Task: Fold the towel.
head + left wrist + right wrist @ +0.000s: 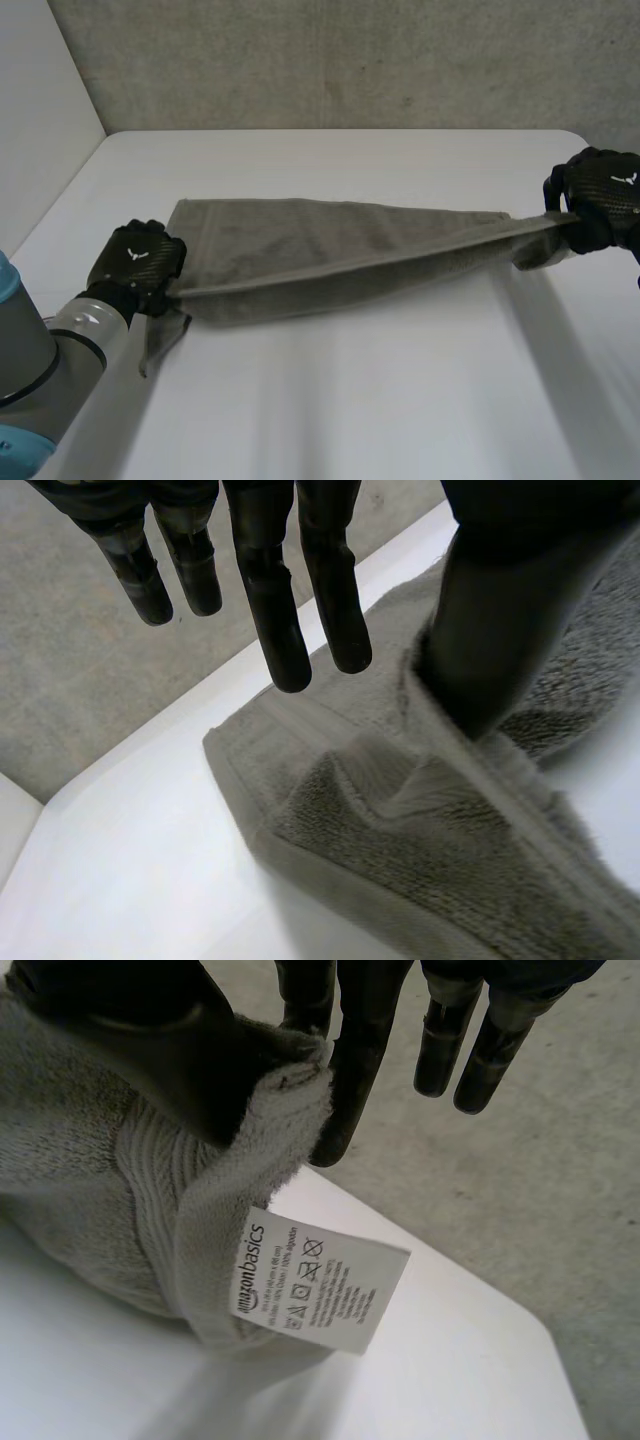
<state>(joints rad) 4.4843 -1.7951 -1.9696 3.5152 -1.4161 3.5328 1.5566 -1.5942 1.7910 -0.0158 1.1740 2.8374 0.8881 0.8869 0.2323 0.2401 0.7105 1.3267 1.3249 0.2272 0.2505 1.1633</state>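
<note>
A grey towel lies stretched across the white table between my two hands, one long edge folded over the other. My left hand is at its left end. There the fingers hang straight and apart above the towel, and the thumb, tucked into the cloth, holds the towel's edge taut. My right hand holds the right end a little above the table. Its thumb and one finger pinch the towel's corner, with a white care label hanging below.
The white table has bare room in front of and behind the towel. A grey wall rises behind its far edge. A loose towel corner droops beside my left arm.
</note>
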